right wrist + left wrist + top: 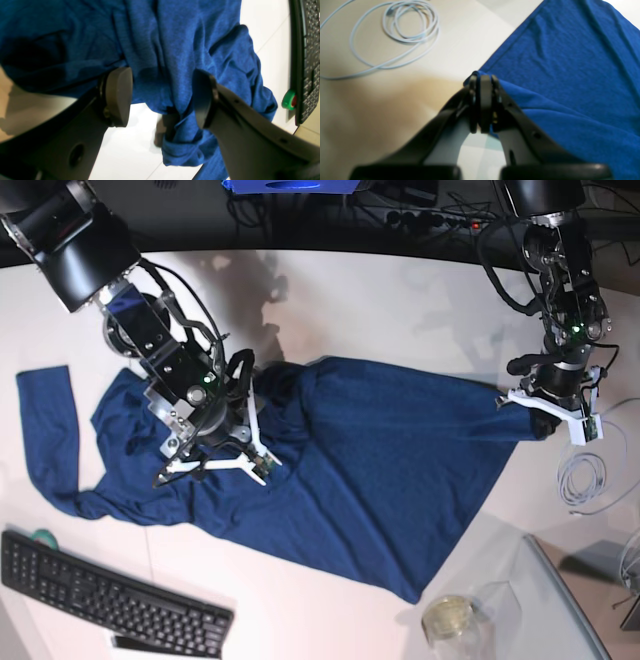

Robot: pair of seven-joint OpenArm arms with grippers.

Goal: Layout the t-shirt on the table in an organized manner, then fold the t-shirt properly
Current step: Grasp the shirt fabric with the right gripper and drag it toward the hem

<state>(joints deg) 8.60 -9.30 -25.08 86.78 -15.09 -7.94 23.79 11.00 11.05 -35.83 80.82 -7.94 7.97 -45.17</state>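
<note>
Fabric everywhere, basically: the t-shirt (350, 450) is spread across the middle of the table (400, 300) but it's nowhere near tidy, with one sleeve trailing off toward the edge on the camera's left and a wrinkled, bunched zone around the shoulders. The left gripper (482, 80) is pinched tight on a corner of the hem, holding it up a bit so the cloth runs taut away from it. The right gripper (162, 97) has its jaws spread wide with a rumpled lump of shirt hanging between them, not actually clamped on anything as far as I can see. My worry is the lopsided hold: if the left arm tugs now while the other side is free, I'd guess the whole shirt just slides or twists instead of flattening out. If the right claw closes where it is, it looks likely to grab several layers at once and lock that crease in. Also there's a coil of white cable (402, 27) just beside the pinched corner, a keyboard (110, 595) near the bunched end and a glass jar (447, 618) close to the lower corner, so a dragged shirt could snag or shove any of those
</note>
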